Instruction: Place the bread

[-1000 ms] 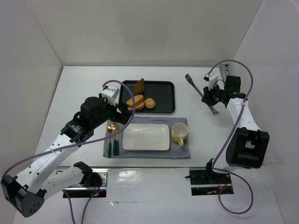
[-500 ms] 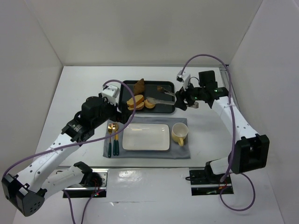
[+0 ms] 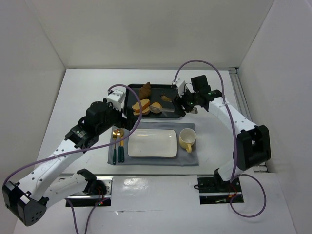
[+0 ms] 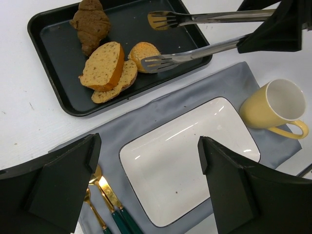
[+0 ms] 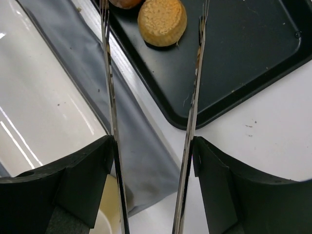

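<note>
The bread lies on a black tray: a dark croissant, two slices and a small round bun. My right gripper stands well open with metal tongs, whose two arms rest against the inner faces of its fingers. The tongs stand spread over the tray. The bun lies between their tips, with one tip at its edge. My left gripper hangs open above the bare white plate, holding nothing.
A grey placemat carries the plate, a yellow mug to its right and gold, green-handled cutlery to its left. The tray sits just behind the mat. White walls close in the table's sides and back.
My right arm has swung left from the table's right side, carrying the tongs over the tray. The tongs have spread apart around the bun. The left arm has stayed still.
</note>
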